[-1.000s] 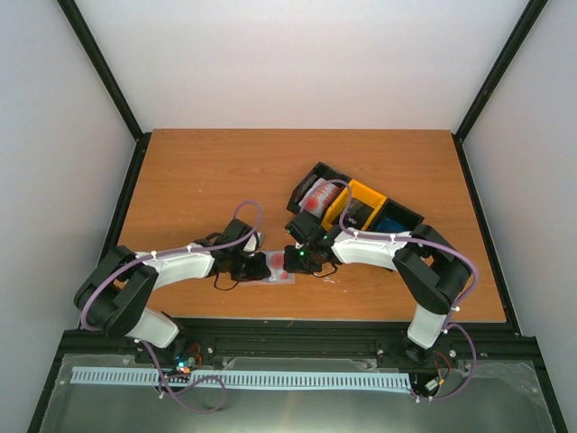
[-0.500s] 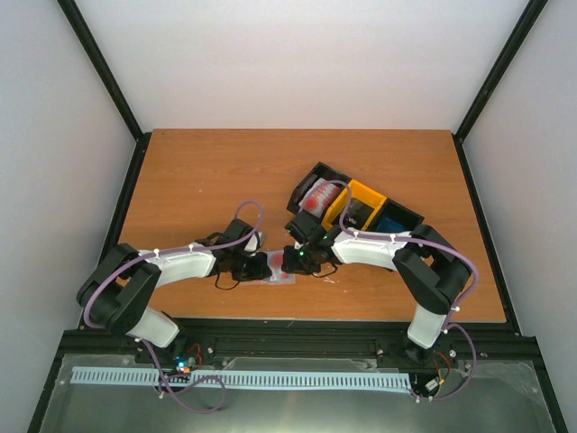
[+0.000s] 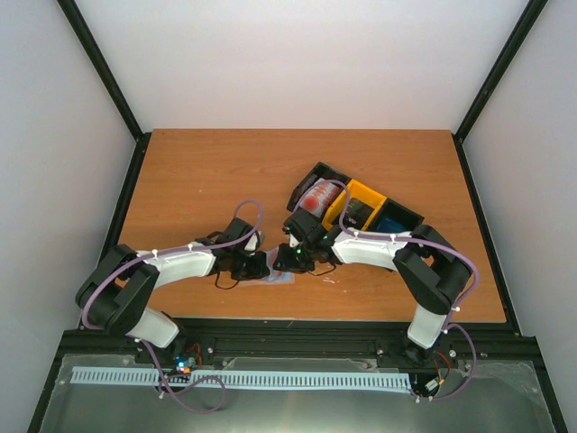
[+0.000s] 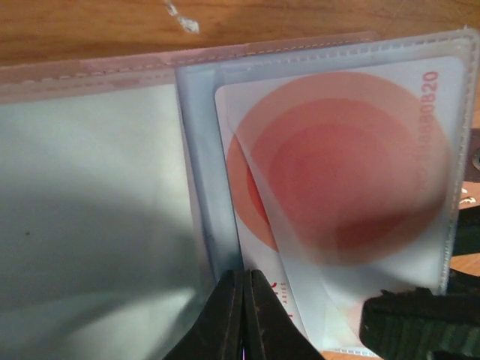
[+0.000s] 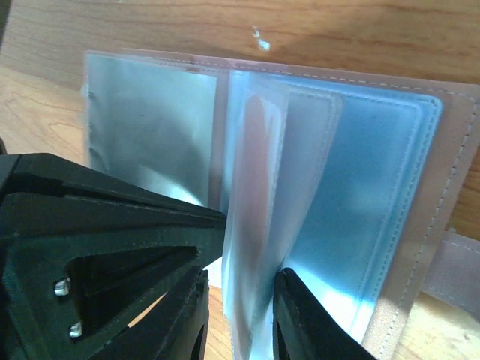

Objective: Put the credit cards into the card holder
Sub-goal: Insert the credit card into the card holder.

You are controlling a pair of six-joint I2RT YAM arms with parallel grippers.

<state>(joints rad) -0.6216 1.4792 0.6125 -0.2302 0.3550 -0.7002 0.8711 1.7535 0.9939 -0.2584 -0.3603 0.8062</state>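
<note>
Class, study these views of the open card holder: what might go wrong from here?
The thin pocket leaf standing inside the right pincer may crease or tear if tugged. The left pincer, shut beside the red card and its pocket, could drag the card holder across the table.

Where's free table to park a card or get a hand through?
Free: the table's far-left quarter behind the left arm; the back strip beyond the tray. Crowded: front centre, where left gripper and right gripper meet at the card holder.
</note>
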